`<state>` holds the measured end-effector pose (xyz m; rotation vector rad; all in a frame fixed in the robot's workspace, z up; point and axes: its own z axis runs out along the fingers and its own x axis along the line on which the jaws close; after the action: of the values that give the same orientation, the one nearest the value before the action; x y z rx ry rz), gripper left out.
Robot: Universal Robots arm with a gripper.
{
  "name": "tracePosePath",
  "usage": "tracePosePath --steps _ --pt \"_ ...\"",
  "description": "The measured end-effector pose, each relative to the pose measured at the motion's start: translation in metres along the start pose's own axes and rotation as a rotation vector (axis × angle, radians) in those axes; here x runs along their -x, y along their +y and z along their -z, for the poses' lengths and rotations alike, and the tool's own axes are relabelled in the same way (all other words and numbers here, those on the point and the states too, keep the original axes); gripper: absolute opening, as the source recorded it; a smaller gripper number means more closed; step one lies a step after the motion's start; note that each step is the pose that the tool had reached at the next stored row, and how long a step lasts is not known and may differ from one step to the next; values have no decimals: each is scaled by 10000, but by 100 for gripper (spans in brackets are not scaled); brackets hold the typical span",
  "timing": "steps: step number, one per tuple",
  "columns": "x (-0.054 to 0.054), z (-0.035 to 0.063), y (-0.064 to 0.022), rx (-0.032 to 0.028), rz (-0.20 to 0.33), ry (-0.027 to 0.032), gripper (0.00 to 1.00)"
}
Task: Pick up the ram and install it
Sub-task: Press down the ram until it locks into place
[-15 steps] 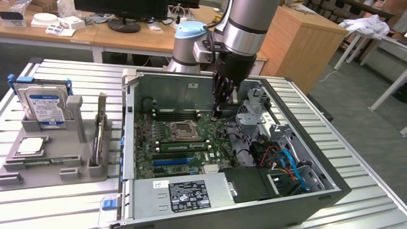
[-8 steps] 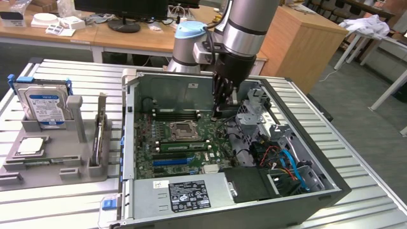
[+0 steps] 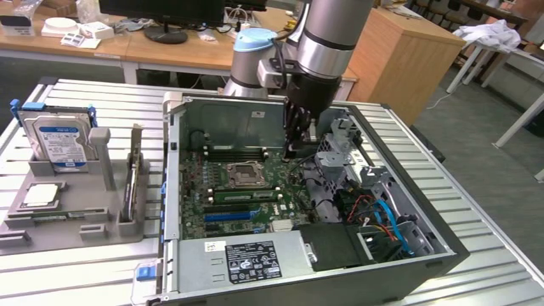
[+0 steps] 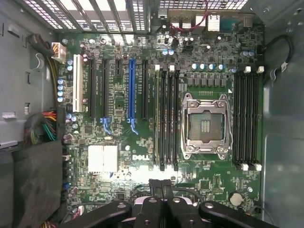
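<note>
A long, narrow green ram stick (image 3: 242, 194) sits in a memory slot beside the empty processor socket (image 3: 243, 174) on the motherboard. In the wrist view it appears as a thin green edge (image 4: 156, 118) in the slot furthest from the socket (image 4: 205, 124). My gripper (image 3: 297, 148) hangs inside the open computer case, over the motherboard's edge near the drive cage. Its black fingers (image 4: 156, 190) are pressed together with nothing between them. A second thin stick (image 3: 134, 173) stands on edge in the grey holder outside the case.
The grey holder (image 3: 85, 210) at the exterior view's left also carries a blue-labelled hard drive (image 3: 58, 141) and a square silver chip (image 3: 41, 195). Case walls, a metal drive cage (image 3: 344, 150) and loose cables (image 3: 383, 220) crowd the exterior view's right.
</note>
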<state>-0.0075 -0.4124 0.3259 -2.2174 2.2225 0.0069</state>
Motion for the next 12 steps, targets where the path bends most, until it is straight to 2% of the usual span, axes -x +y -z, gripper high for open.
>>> tracePosePath --steps 12 --pt "0 -68 0 0 0 -1 11"
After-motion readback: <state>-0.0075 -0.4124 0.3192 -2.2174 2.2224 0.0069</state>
